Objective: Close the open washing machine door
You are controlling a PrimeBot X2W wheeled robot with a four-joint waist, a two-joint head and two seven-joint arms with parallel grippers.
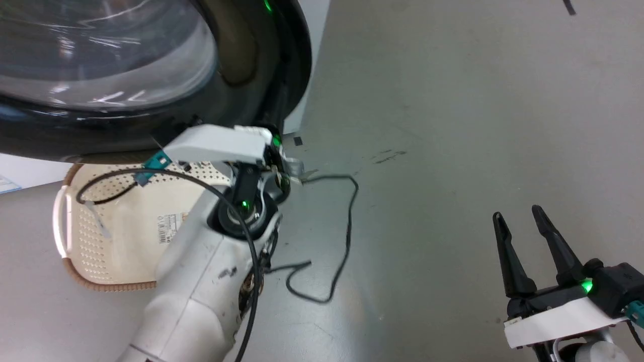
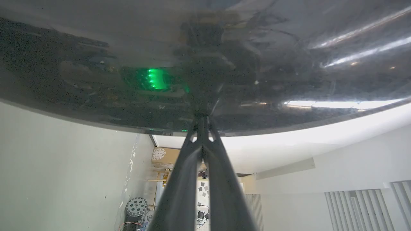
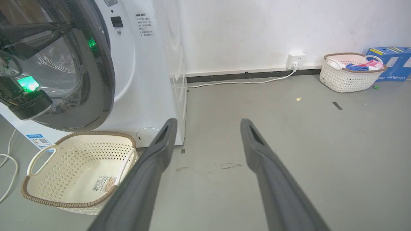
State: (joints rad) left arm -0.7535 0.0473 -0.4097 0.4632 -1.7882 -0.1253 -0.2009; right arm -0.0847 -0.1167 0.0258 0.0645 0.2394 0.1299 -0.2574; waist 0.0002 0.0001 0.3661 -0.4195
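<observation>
The washing machine door [image 1: 126,75], round with a glossy black rim and a bulging glass centre, sits at the upper left of the head view. In the right wrist view the door [image 3: 102,73] lies close against the white machine front [image 3: 144,80]. My left gripper [image 2: 201,121] is shut with nothing in it, and its tips touch the door's dark outer face. Those fingers show only faintly against the black rim in the head view. My right gripper [image 1: 518,213] hangs open over the bare floor at the lower right, well away from the door, and is also open in its own view [image 3: 208,123].
An empty cream laundry basket [image 3: 80,166] stands on the floor under the door. A black cable [image 1: 342,241] trails on the grey floor beside the left arm. By the far wall are a basket of clothes [image 3: 351,72], blue boxes [image 3: 390,62] and a plugged-in white cord [image 3: 244,82].
</observation>
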